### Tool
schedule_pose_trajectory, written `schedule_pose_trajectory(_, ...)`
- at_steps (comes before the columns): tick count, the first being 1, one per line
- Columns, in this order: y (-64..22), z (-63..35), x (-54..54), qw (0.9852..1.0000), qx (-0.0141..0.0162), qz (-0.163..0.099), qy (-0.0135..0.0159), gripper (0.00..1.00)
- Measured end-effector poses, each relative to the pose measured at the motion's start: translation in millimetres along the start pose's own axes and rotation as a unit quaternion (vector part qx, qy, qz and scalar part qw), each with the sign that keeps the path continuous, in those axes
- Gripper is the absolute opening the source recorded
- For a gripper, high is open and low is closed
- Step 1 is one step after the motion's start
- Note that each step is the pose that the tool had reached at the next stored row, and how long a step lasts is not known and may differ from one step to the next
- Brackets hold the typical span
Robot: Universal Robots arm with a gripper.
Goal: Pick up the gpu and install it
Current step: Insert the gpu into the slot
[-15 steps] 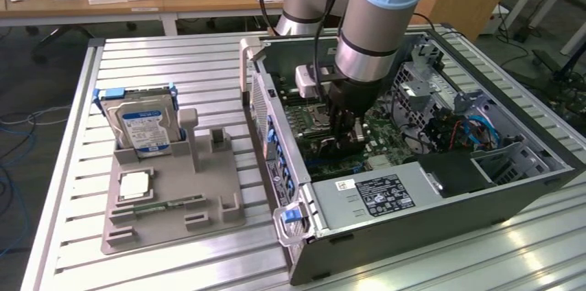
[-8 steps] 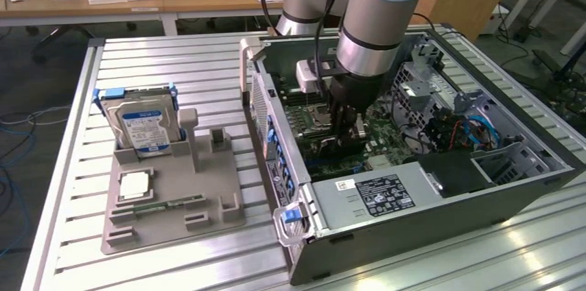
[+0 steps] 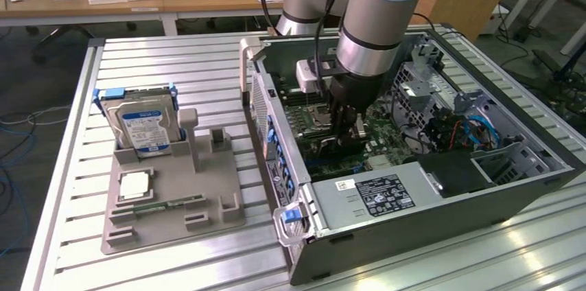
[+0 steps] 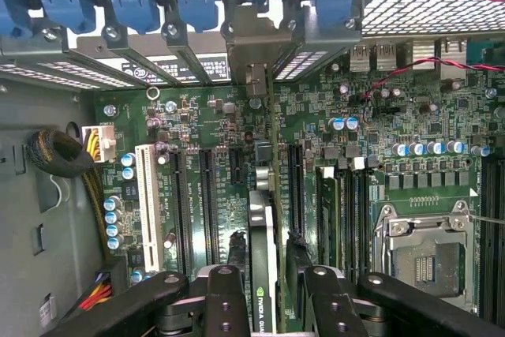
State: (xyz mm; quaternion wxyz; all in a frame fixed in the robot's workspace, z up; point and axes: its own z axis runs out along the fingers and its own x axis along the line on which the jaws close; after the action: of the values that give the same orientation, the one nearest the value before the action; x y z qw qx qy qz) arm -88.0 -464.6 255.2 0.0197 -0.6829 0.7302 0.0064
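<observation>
My gripper (image 4: 266, 293) is down inside the open computer case (image 3: 430, 202), its black, bolted metal fingers (image 4: 225, 290) clamped from both sides on the gpu (image 4: 263, 230). The gpu is a thin dark card seen edge-on, with a small green-and-white logo on its upper edge. It stands upright over the green motherboard (image 4: 237, 128) on the case floor, in line with the long black expansion slots (image 4: 209, 195) and some way from a taller white slot (image 4: 146, 203). I cannot tell whether its lower edge has reached a slot. Its far end points at the case's rear wall, where perforated silver slot covers (image 4: 87, 73) sit under a row of glossy blue plastic latches (image 4: 134, 1). Deeper in the case lies the square CPU socket (image 4: 426, 254) with its bright steel frame, ringed by small cylindrical capacitors. In the exterior view my grey, tubular arm (image 3: 375, 23) drops into the case from above. Outside the case, on the exterior view's left, a matte grey moulded fixture (image 3: 206, 198) rests on the ribbed aluminium table (image 3: 165, 64) and holds an upright silver hard drive (image 3: 142, 130) with a blue-white label and a slim green memory stick (image 3: 169, 203) standing on its long edge.
</observation>
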Motion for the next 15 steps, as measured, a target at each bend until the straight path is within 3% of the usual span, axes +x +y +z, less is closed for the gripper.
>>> schedule_pose_trajectory(5,0.0,0.0,0.0,1.0000,0.0000,0.000,0.0000,0.34)
schedule_pose_trajectory(7,0.1,0.1,-1.6,1.0000,-0.0001,0.000,-0.0013,0.42)
schedule_pose_trajectory(15,0.1,0.1,-1.7,1.0000,-0.0001,0.000,-0.0013,0.42)
